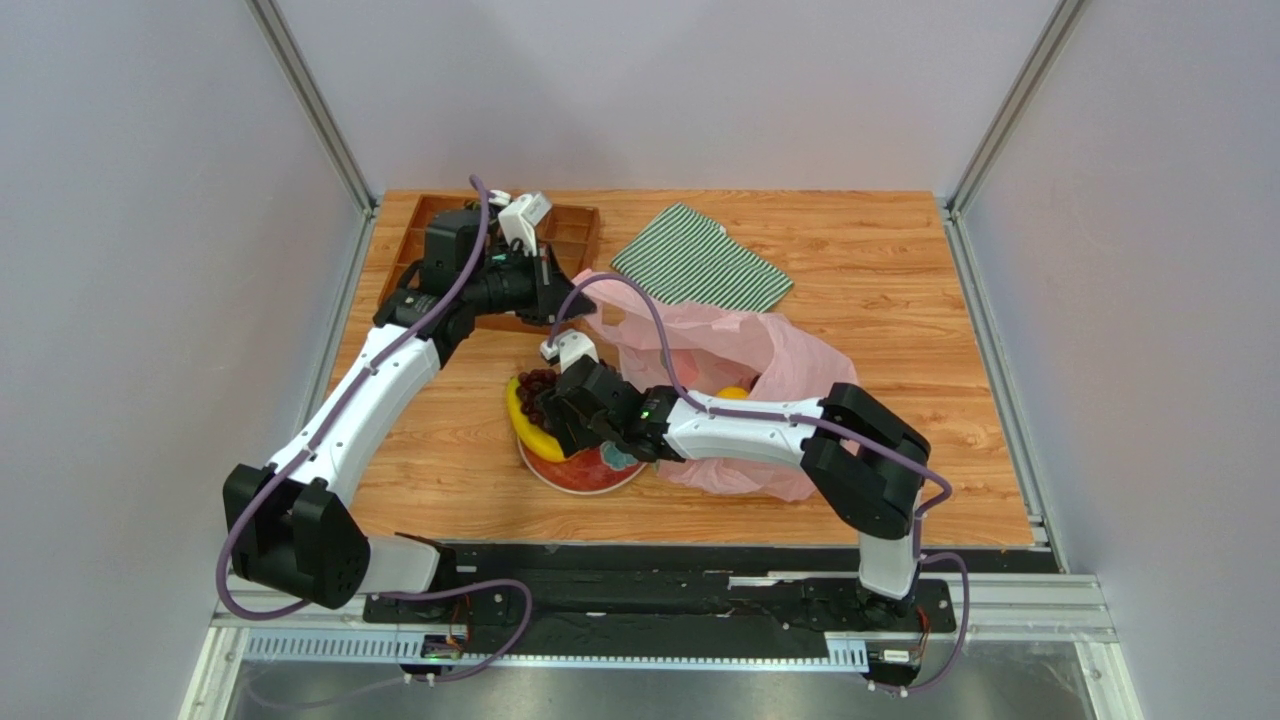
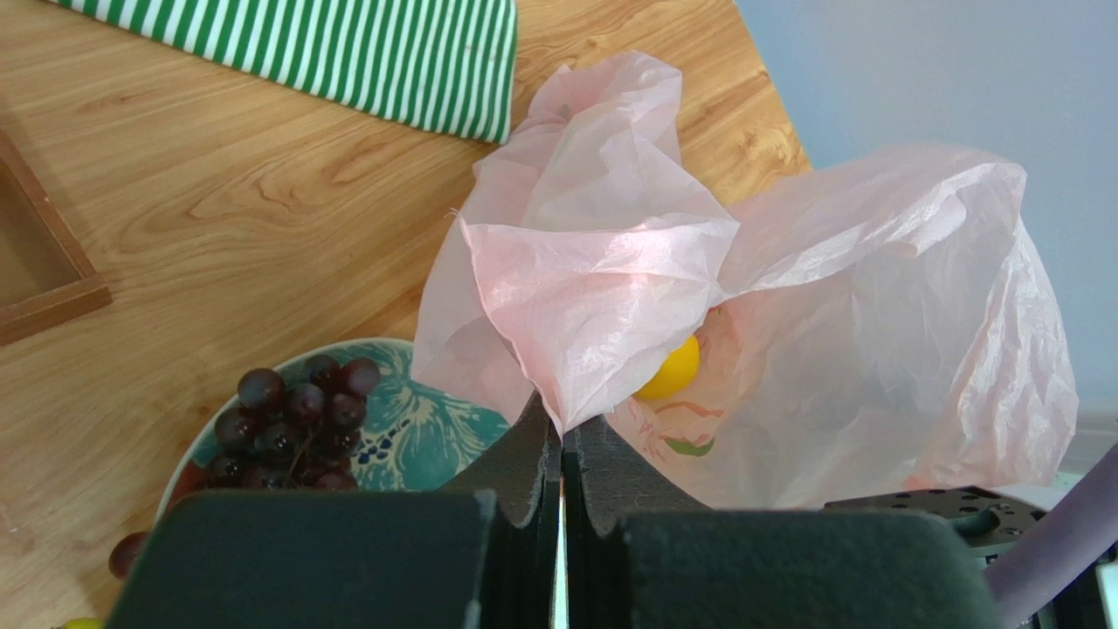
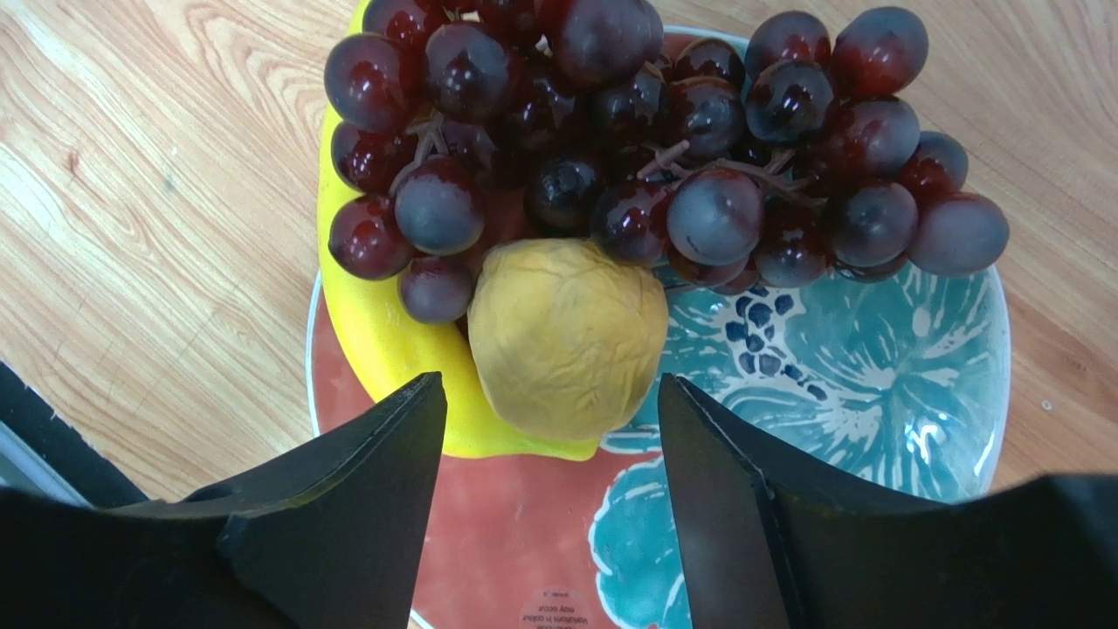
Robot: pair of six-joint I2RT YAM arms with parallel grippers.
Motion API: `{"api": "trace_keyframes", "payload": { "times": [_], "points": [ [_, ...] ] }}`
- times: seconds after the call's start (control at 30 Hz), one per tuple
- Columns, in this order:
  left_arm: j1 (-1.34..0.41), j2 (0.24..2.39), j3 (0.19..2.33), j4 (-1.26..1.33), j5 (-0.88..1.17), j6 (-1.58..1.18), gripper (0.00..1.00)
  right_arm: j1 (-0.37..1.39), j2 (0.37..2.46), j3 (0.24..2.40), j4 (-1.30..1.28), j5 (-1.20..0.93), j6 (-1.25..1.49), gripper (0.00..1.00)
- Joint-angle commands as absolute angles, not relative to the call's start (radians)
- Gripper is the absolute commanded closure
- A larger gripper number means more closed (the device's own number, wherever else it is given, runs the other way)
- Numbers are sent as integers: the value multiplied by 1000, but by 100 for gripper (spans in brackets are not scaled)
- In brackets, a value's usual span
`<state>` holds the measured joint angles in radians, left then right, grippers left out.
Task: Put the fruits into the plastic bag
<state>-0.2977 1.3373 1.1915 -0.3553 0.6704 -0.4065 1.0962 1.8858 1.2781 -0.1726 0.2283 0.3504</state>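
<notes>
**Left clamps the bag's lip, right spreads over the plate**

Here is the scene: a warm wood-grain table (image 1: 902, 300) boxed in by plain pale grey walls (image 1: 661, 90), with metal posts (image 1: 316, 105) running up the far corners and a black base rail (image 1: 676, 563) along the near edge. At the back, a green-and-white striped cloth (image 1: 703, 258) lies flat, and a brown wooden tray (image 1: 579, 228) sits in the far left corner.

The left end effector (image 2: 562, 426) is pinched tight on a fold of the pink plastic bag (image 2: 892, 302), lifting its rim beside the plate. Inside the bag, a small yellow-orange fruit (image 2: 672, 371) shows through the opening.

The right end effector (image 3: 549, 384) hangs over the red-and-teal floral plate (image 3: 892, 393), jaws apart on either side of a lumpy yellow fruit (image 3: 564, 328). Whether the pads touch it, I cannot tell. The dark purple grape bunch (image 3: 656, 131) lies just behind that fruit, and the banana (image 3: 381, 341) curves along the plate's left rim. The bag sits right of the plate, touching it.
</notes>
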Motion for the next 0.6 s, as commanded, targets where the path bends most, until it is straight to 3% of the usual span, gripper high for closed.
{"api": "trace_keyframes", "payload": {
  "times": [0.0, 0.17, 0.57],
  "points": [
    [-310, 1295, 1198, -341, 726, -405, 100, 1078, 1922, 1279, -120, 238, 362, 36],
    [-310, 1296, 1198, -337, 727, -405, 100, 1077, 1950, 1295, -123, 238, 357, 39],
    [-310, 1293, 1197, -336, 730, -405, 100, 1075, 1939, 1278, -141, 259, 347, 67]
  ]
}}
